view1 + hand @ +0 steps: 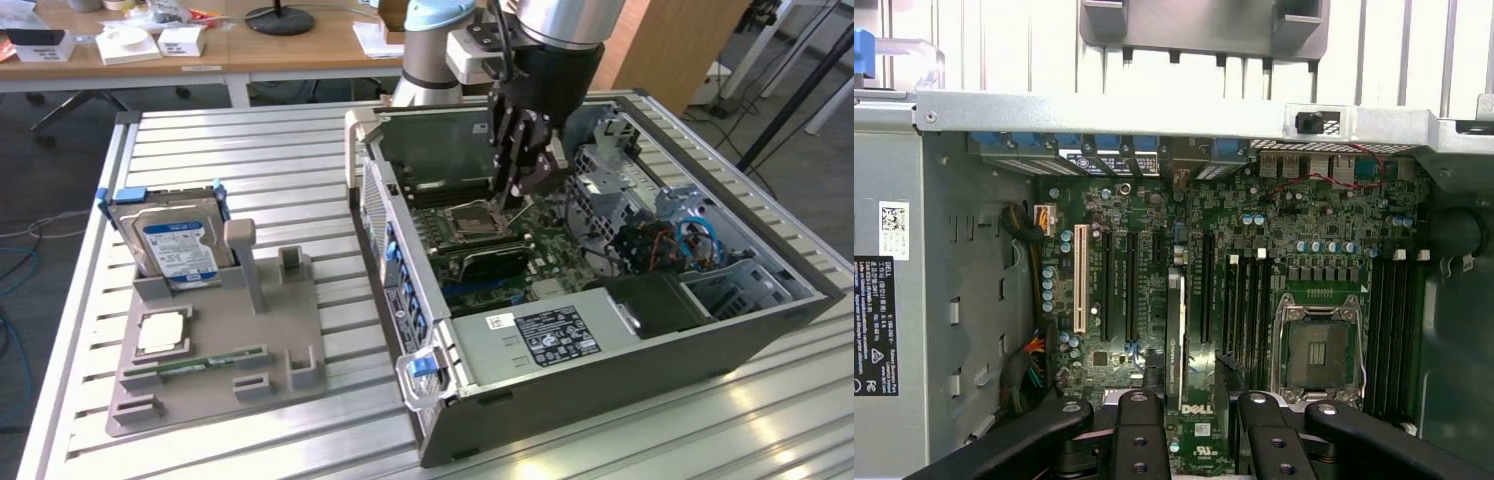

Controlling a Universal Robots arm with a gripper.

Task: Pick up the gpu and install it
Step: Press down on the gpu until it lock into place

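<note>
The gpu (483,262) is a thin dark card standing on edge in a motherboard slot inside the open computer case (694,345), between the CPU socket (474,218) and the power supply (547,338). In the wrist view the gpu (1175,330) shows edge-on among the black expansion slots. My gripper (518,192) hangs inside the case just above the card. Its fingers (1134,432) stand open on either side of the card's line, and nothing is gripped between them. The gripper (1197,402) sits over the card's near end.
A grey parts tray (287,375) lies on the slatted table at the exterior view's left. It carries a silver hard drive (178,248), a CPU chip (160,332) and a green memory stick (214,360). Drive cages (627,190) and cables crowd the case's far side.
</note>
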